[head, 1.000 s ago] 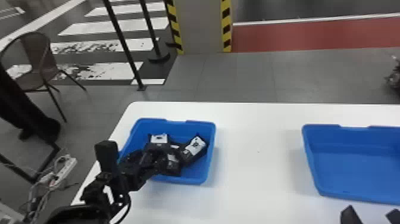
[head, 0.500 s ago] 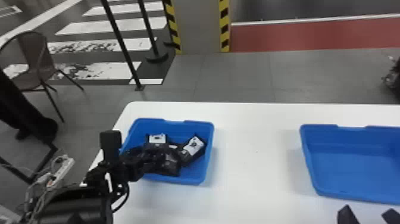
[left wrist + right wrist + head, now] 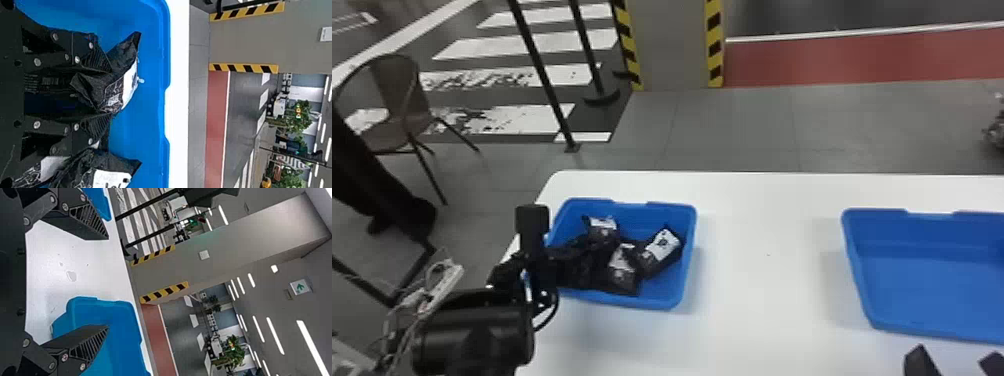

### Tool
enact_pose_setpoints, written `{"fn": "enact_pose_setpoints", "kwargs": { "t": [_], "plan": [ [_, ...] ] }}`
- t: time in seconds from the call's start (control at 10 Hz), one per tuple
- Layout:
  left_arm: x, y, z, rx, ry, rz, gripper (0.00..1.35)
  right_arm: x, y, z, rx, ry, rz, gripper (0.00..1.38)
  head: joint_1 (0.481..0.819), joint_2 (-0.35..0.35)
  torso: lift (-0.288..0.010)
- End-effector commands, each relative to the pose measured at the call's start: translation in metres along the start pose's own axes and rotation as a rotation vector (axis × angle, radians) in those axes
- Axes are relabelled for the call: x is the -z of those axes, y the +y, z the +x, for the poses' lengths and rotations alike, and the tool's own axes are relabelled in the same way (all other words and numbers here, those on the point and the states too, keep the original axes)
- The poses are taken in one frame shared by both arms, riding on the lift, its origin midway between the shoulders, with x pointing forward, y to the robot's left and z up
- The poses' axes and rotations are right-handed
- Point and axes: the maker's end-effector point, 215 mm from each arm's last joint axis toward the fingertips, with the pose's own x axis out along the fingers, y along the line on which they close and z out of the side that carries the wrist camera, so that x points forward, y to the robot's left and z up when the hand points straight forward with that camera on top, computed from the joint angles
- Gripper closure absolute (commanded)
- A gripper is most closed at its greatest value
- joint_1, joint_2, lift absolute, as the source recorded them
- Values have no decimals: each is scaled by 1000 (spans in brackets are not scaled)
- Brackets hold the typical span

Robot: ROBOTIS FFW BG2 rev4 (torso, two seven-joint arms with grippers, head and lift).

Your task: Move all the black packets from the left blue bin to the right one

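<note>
Over the left blue bin [image 3: 686, 260], my left gripper [image 3: 594, 252] reaches down among the black packets. In the left wrist view, my left gripper [image 3: 111, 93] is shut on a black packet [image 3: 123, 88] with a white label, its fingers touching both sides. Another black packet [image 3: 107, 174] lies beside the lower finger. The head view has a packet [image 3: 603, 229] near the bin's back wall, one [image 3: 622, 275] nearer the front and one [image 3: 661, 250] toward the right wall. My right gripper [image 3: 952, 361] stands open before the right blue bin [image 3: 932, 280]; the right wrist view has this gripper [image 3: 107, 282] with nothing between its fingers.
Both bins stand on a white table [image 3: 767, 250], with bare tabletop between them. Beyond the table's left edge are a power strip with cables [image 3: 434, 290] and a chair [image 3: 402, 100]. Black posts and a striped pillar [image 3: 677, 45] stand behind.
The left arm's wrist has shifted a little rightward and forward at the left bin, and my left gripper has drawn in on a packet. The right gripper has barely moved.
</note>
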Motion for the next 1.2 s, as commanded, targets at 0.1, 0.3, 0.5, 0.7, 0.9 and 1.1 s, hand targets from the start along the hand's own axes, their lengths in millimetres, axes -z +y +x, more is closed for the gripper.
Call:
{"fn": "enact_pose_setpoints", "kwargs": {
  "t": [0.1, 0.3, 0.5, 0.7, 0.9, 1.1],
  "plan": [
    [0, -1, -5, -5, -27, 20, 1200, 1, 0, -1, 1, 1, 4, 236, 695, 218, -110],
    [-17, -8, -35, 19, -72, 64, 1202, -2, 2, 1, -5, -5, 3, 236, 695, 217, -110],
    [-27, -33, -92, 53, -106, 66, 1202, -8, 9, 5, -27, -18, 5, 236, 695, 221, -110],
    [-34, -87, -107, 215, -145, 62, 1202, -6, 25, 16, -97, -10, 38, 236, 695, 215, -110],
    [-42, -137, -106, 337, -221, 55, 1202, 19, 39, 41, -200, 51, 61, 236, 695, 179, -110],
    [-25, -182, -86, 502, -240, -5, 1202, 34, 51, 65, -285, 97, 94, 236, 695, 140, -110]
  ]
}}
